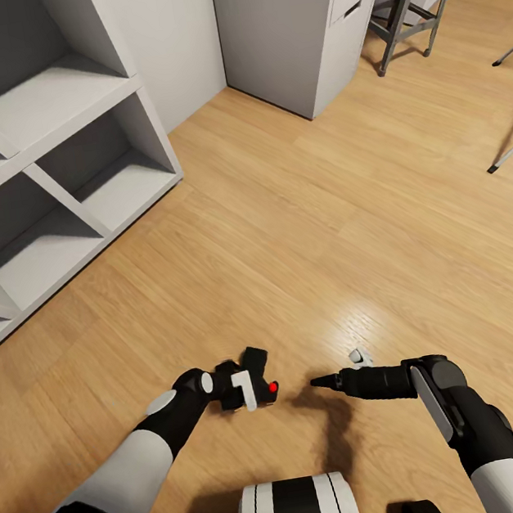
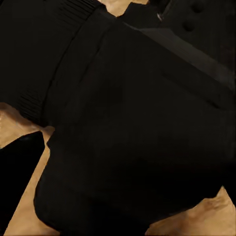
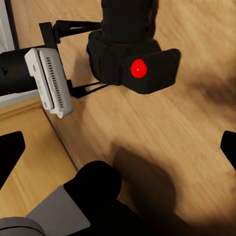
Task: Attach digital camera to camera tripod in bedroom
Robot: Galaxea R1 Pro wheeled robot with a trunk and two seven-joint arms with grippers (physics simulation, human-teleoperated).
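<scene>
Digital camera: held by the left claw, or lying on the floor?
Held. The left claw is shut on the digital camera, clear above the wood floor; the right wrist view shows it gripped.

Left black-and-white arm: bent inward, its black two-finger left gripper (image 1: 249, 390) clamped on a black boxy camera (image 1: 259, 376). Right black two-finger gripper (image 1: 341, 369): fingers spread, nothing between.

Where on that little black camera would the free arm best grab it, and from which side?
Probably the boxy body of the digital camera, from the side facing the right gripper, below the red button. The left gripper already clamps the far side, and the flat body faces suit jaws better than the round lens.
</scene>
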